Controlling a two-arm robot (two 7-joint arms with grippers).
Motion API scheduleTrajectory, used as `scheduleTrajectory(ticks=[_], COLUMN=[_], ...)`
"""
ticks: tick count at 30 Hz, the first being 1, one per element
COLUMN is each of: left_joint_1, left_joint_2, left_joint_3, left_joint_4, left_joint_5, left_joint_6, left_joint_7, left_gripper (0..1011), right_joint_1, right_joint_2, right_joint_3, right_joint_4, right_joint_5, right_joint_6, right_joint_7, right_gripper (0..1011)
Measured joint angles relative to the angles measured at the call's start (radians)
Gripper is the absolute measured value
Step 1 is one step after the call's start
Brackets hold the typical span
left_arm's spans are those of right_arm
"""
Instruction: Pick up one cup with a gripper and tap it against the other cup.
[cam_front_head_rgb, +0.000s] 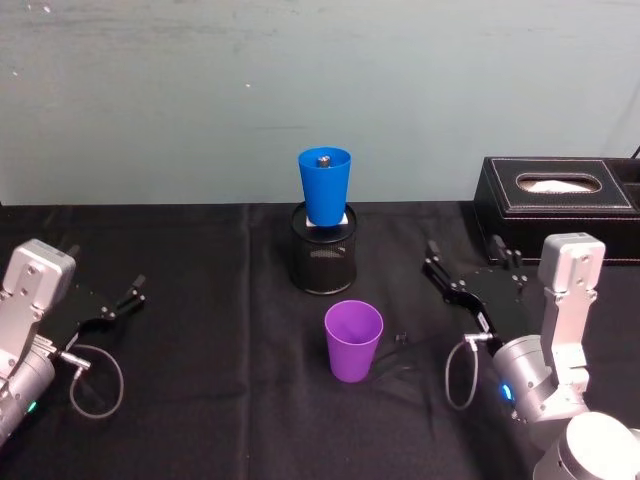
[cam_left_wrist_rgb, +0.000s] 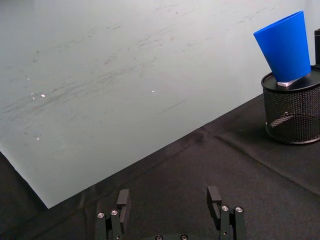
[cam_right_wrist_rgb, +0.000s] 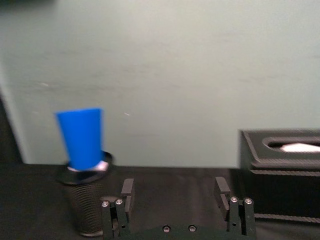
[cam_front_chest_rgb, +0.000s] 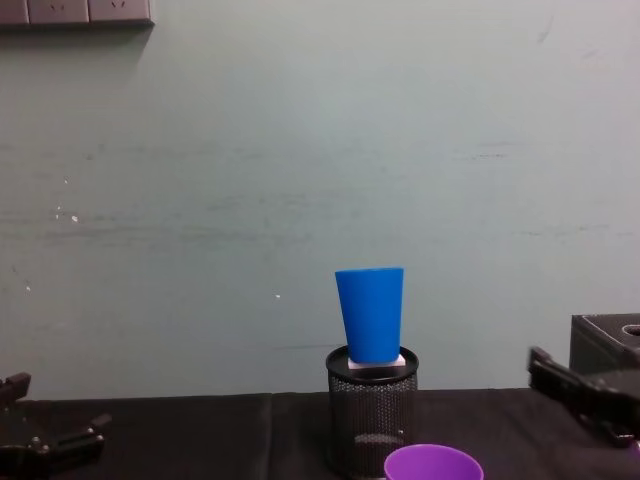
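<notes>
The purple cup (cam_front_head_rgb: 353, 340) stands upright on the black cloth, near the middle; its rim (cam_front_chest_rgb: 433, 464) shows at the bottom of the chest view. Behind it, the blue cup (cam_front_head_rgb: 324, 185) sits upright on top of a black mesh pen holder (cam_front_head_rgb: 324, 256), with a white block under its base. It also appears as blue cup (cam_left_wrist_rgb: 287, 47), (cam_right_wrist_rgb: 82, 137), (cam_front_chest_rgb: 371, 315). My right gripper (cam_front_head_rgb: 465, 255) hovers open, right of the purple cup and apart from it; its fingers (cam_right_wrist_rgb: 221, 190) are spread with nothing between them. My left gripper (cam_front_head_rgb: 108, 272) rests open at the far left, gripper (cam_left_wrist_rgb: 169, 202) empty.
A black tissue box (cam_front_head_rgb: 556, 205) stands at the back right, just behind the right arm; it shows as tissue box (cam_right_wrist_rgb: 285, 170). A pale green wall (cam_front_chest_rgb: 300, 180) backs the table. A small dark speck (cam_front_head_rgb: 401, 338) lies right of the purple cup.
</notes>
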Motion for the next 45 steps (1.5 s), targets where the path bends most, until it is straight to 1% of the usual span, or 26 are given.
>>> scheduleTrajectory(ticks=[2, 4, 8, 10, 45], left_joint_1=[0.0, 0.0, 0.0, 0.0, 0.0], left_joint_2=[0.0, 0.0, 0.0, 0.0, 0.0], left_joint_3=[0.0, 0.0, 0.0, 0.0, 0.0], left_joint_4=[0.0, 0.0, 0.0, 0.0, 0.0], left_joint_5=[0.0, 0.0, 0.0, 0.0, 0.0], left_joint_6=[0.0, 0.0, 0.0, 0.0, 0.0], left_joint_7=[0.0, 0.0, 0.0, 0.0, 0.0], left_gripper=[1000, 1000, 1000, 1000, 1000], right_joint_1=[0.003, 0.005, 0.005, 0.005, 0.004], right_joint_2=[-0.01, -0.016, -0.025, -0.028, -0.025], right_joint_3=[0.011, 0.016, 0.022, 0.024, 0.021], right_joint_4=[0.015, 0.02, 0.028, 0.03, 0.027], right_joint_5=[-0.013, -0.017, -0.026, -0.025, -0.024], right_joint_6=[0.015, 0.023, 0.032, 0.038, 0.034], right_joint_7=[-0.021, -0.028, -0.03, -0.018, -0.018], right_gripper=[1002, 1002, 1003, 1003, 1002])
